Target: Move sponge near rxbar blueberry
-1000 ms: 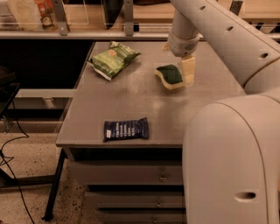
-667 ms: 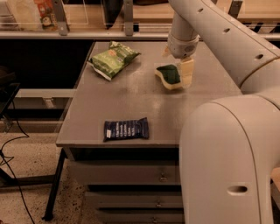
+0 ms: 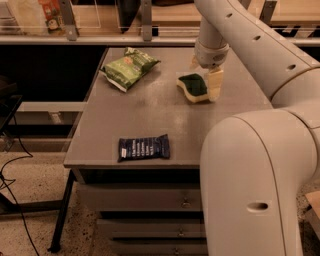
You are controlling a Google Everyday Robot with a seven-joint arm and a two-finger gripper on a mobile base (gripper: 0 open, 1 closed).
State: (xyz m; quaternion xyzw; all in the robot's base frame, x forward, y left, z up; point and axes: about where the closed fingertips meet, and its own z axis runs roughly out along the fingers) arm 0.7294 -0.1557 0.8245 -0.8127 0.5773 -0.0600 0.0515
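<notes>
The sponge [image 3: 193, 86], dark green on top with pale yellow foam below, lies on the grey table [image 3: 150, 112] at its right rear. My gripper [image 3: 204, 74] hangs from the arm right over it, open. One pale finger [image 3: 215, 83] stands at the sponge's right edge and the other just beyond its far edge. The rxbar blueberry [image 3: 143, 148], a flat navy wrapper with pale lettering, lies near the table's front edge, well to the front-left of the sponge.
A light-green snack bag [image 3: 130, 67] lies at the table's rear left. Drawers [image 3: 145, 197] sit under the tabletop. A shelf with rails and packets [image 3: 50, 10] runs behind. My large arm housing [image 3: 255, 180] fills the right foreground. Cables lie on the floor at left.
The gripper has shifted only slightly around the sponge. The sponge, the bar and the bag have not moved.
</notes>
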